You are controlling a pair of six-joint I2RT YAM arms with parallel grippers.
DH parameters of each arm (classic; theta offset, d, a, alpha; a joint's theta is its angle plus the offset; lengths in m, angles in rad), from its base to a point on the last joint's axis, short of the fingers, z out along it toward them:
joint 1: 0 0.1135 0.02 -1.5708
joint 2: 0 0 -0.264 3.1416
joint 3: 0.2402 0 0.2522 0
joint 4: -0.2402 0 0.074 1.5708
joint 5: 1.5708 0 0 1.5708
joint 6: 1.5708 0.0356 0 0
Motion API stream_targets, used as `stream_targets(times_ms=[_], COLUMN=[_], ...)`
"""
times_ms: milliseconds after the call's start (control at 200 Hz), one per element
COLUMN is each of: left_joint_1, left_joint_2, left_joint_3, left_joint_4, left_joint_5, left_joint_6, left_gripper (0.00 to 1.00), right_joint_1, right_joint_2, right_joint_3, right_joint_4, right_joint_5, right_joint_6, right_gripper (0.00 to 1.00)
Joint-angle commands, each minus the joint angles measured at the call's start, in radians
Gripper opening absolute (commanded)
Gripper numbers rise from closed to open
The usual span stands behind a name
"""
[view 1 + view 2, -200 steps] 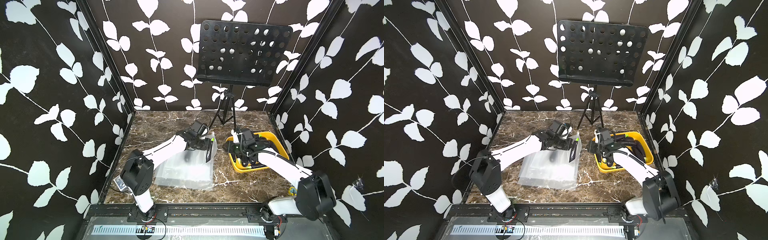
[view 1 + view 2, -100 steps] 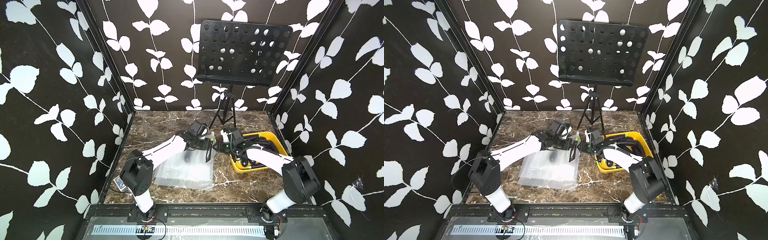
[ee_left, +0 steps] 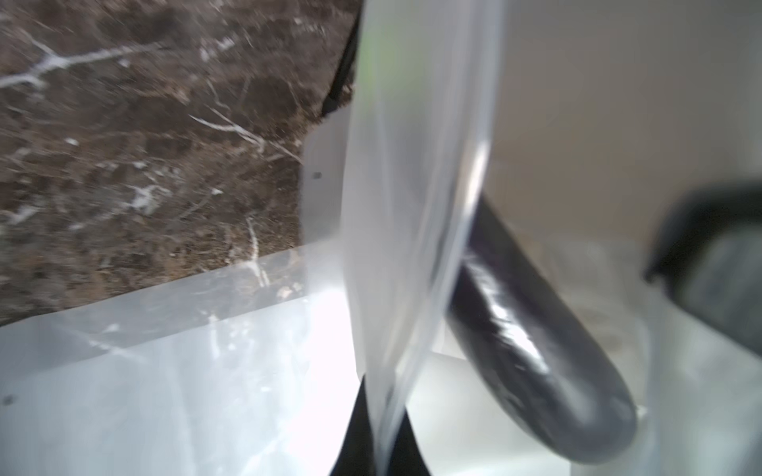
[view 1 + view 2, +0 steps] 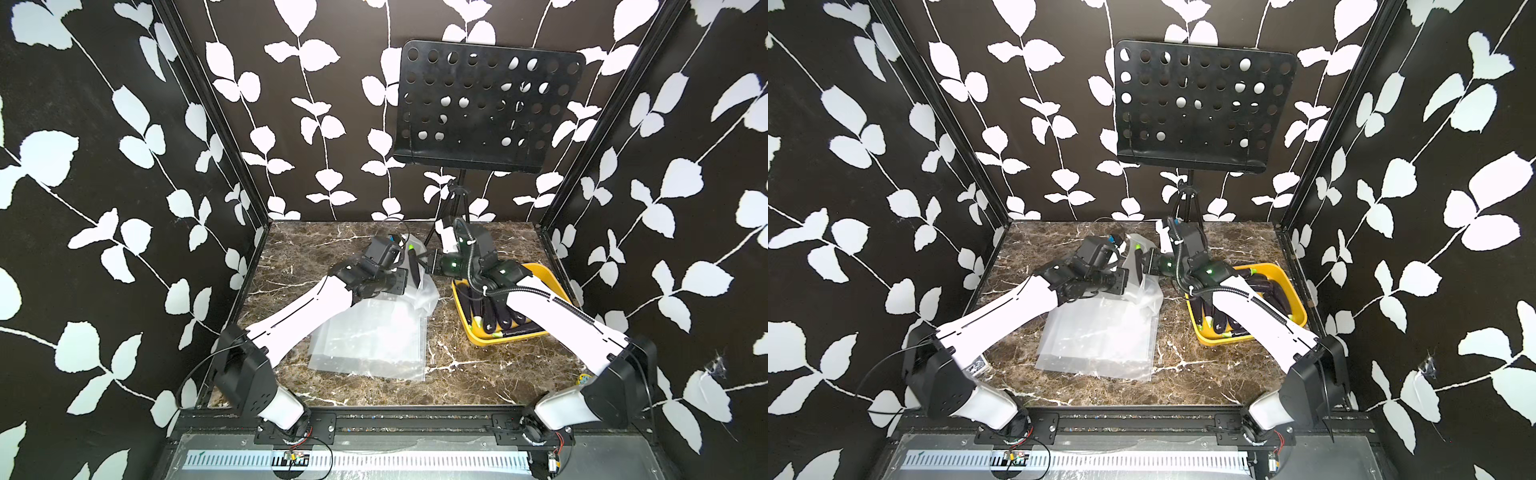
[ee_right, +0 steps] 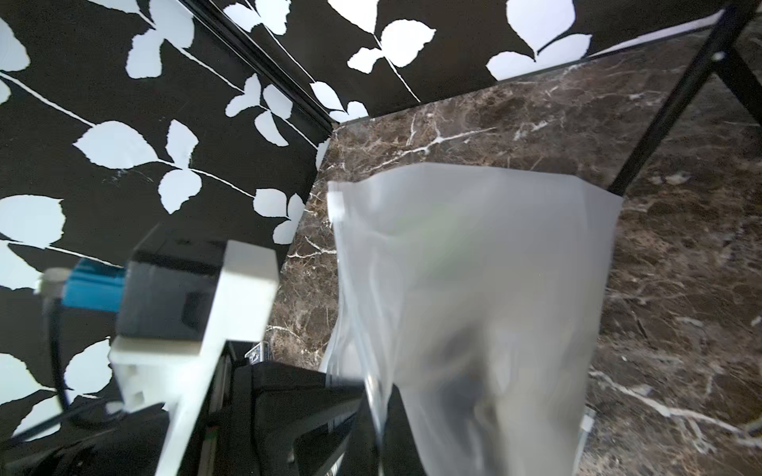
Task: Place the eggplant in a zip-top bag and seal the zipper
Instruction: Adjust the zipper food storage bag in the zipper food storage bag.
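Note:
A clear zip-top bag [image 4: 426, 291] has its mouth end lifted off the marble table, and the rest hangs below the grippers. A dark eggplant [image 3: 536, 342] with a green stem [image 4: 410, 248] sits inside it behind the film. My left gripper [image 4: 409, 272] is shut on the bag's edge, which shows as film [image 3: 391, 288] pinched between its black fingers. My right gripper [image 4: 426, 266] faces it from the right and is shut on the same bag [image 5: 474, 268]. In both top views the two grippers nearly touch.
A yellow tray [image 4: 490, 340] holding several more eggplants [image 4: 494, 311] stands to the right, under my right arm. A black music stand [image 4: 490, 108] rises on a tripod [image 4: 457, 199] at the back. Flat clear plastic [image 4: 370, 340] covers the table's middle.
My right gripper swung left from over the yellow tray to the bag's lifted mouth and closed on the film. The left gripper kept its hold and moved a little to the left.

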Motion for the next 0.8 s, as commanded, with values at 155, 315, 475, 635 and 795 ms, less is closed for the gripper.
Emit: stream_targets(times_ms=[155, 315, 475, 635, 795], left_joint_1=[-0.001, -0.01, -0.03, -0.029, -0.026], left_joint_2=[-0.15, -0.193, -0.17, -0.107, 0.04], left_joint_3=[-0.018, 0.08, 0.21, 0.257, 0.243], left_joint_4=[0.004, -0.026, -0.13, -0.196, -0.192], left_joint_5=[-0.006, 0.022, -0.011, 0.023, 0.077], left_joint_6=[0.011, 0.01, 0.053, 0.046, 0.034], left_gripper=[0.0, 0.0, 0.0, 0.0, 0.0], right_joint_1=[0.042, 0.042, 0.041, 0.033, -0.047], right_joint_2=[0.122, 0.12, 0.145, 0.133, 0.085], right_joint_3=[0.125, 0.159, 0.153, 0.078, -0.123], right_joint_4=[-0.073, 0.01, 0.097, 0.131, 0.172], right_joint_5=[-0.013, -0.092, -0.176, -0.167, -0.138], right_joint_6=[-0.058, 0.013, 0.096, 0.136, 0.173], right_gripper=[0.0, 0.0, 0.0, 0.0, 0.0])
